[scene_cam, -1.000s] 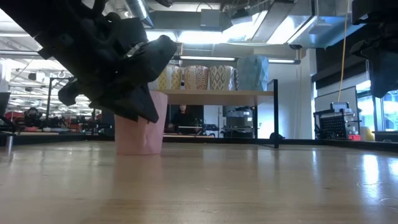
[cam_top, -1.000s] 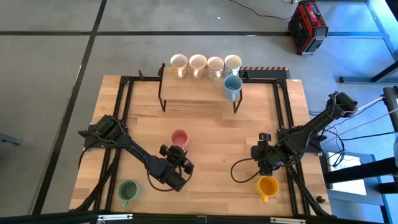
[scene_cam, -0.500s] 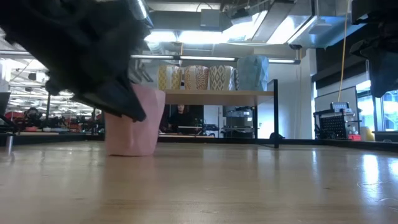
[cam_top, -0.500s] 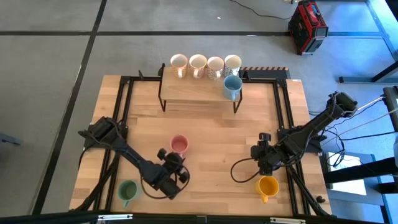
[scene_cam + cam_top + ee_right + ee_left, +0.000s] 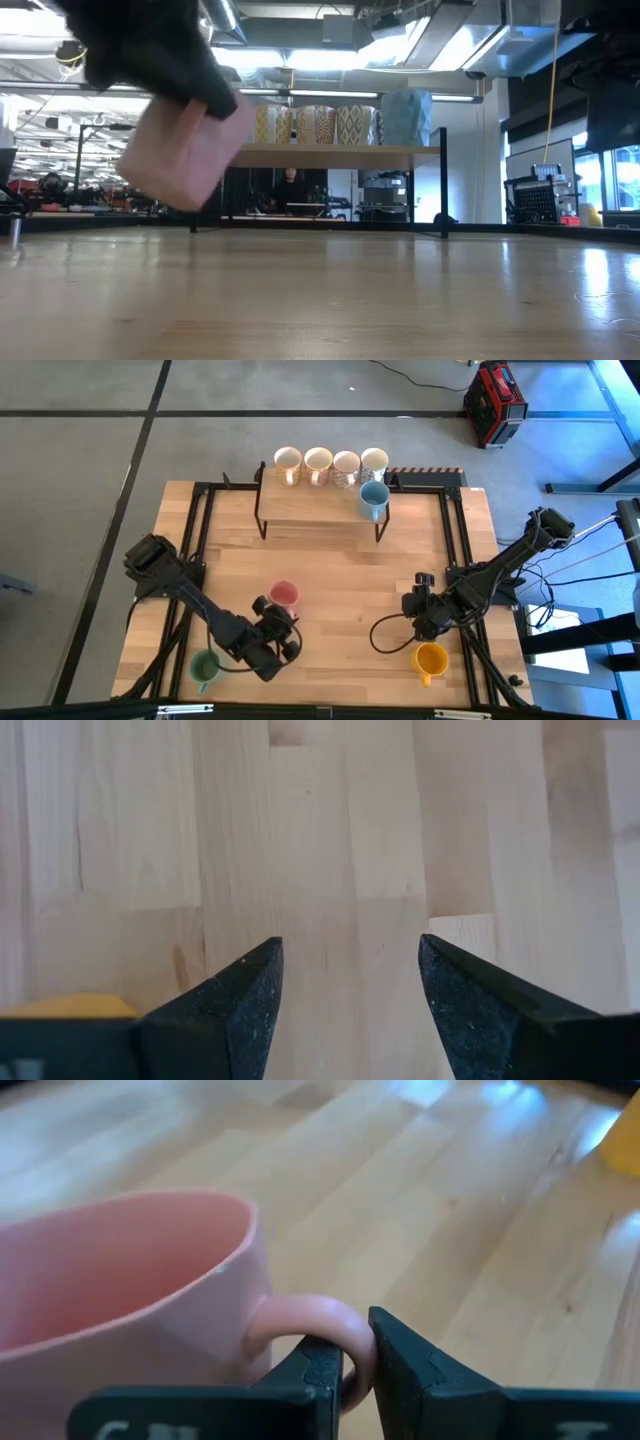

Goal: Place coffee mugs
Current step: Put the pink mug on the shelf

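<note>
My left gripper [image 5: 276, 618] is shut on the pink mug [image 5: 284, 596], which is lifted and tilted above the table in the low view [image 5: 185, 150]. Three cream mugs [image 5: 317, 461], a speckled one [image 5: 375, 460] and a light blue mug [image 5: 373, 500] stand on the wooden shelf [image 5: 310, 510] at the far side. The green mug [image 5: 206, 668] stands on the table near the front left. The orange-yellow mug [image 5: 431, 659] stands at the front right. My right gripper [image 5: 418, 612] is open and empty just beyond it. My left gripper pinches the pink mug's handle loop [image 5: 345, 1342] between its two fingers [image 5: 320, 1370], coming from the table's near side. The mug is lifted clear of the table and tilted, its mouth still mostly up.
The shelf stands on black legs [image 5: 261, 510] over the table's far middle. Black frame rails [image 5: 200, 530] run along the table's left and right sides. A cable loop [image 5: 385, 632] lies beside my right gripper. Bare wood lies between the two arms.
My left gripper has drawn back toward the table's near left and then risen, holding the pink mug by its handle. The mug slid a little toward the table's near side, then left the table and tipped over to a slant.
</note>
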`<action>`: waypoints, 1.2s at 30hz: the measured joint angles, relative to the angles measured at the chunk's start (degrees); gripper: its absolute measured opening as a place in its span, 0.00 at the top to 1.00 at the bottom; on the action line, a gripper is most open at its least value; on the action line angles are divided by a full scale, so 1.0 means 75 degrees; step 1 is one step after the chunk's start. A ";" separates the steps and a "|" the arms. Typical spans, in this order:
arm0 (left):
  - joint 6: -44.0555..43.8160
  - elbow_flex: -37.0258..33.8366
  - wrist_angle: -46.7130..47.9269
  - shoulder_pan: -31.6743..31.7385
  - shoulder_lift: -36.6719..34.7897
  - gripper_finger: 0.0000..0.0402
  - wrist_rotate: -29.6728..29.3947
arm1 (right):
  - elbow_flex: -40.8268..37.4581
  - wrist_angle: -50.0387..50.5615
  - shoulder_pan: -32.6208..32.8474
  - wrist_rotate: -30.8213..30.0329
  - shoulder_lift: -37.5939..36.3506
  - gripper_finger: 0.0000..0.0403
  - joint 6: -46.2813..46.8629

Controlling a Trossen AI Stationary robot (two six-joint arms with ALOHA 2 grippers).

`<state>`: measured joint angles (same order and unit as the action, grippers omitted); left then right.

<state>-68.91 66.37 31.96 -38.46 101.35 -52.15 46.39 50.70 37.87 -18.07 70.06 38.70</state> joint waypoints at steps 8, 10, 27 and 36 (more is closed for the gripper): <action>0.1572 0.0001 -0.0527 0.0432 -0.0610 0.93 0.0066 | 0.0000 -0.0006 0.0000 -0.0063 0.0000 0.45 0.0044; 0.1965 0.0000 -0.0750 0.0528 -0.0690 0.93 0.0126 | 0.0000 -0.0007 0.0000 -0.0063 0.0000 0.45 0.0047; 0.5202 -0.0446 -0.5063 0.1462 0.0484 0.93 0.0937 | 0.0000 -0.0367 0.0000 -0.0445 0.0000 0.45 0.0002; 0.6875 -0.0449 -0.7443 0.2005 0.1730 0.93 0.2002 | 0.0000 -0.0513 0.0000 -0.0710 0.0000 0.45 -0.0047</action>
<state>-17.35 63.00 -23.86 -23.43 114.33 -37.14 46.39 46.85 37.87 -23.40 70.06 38.34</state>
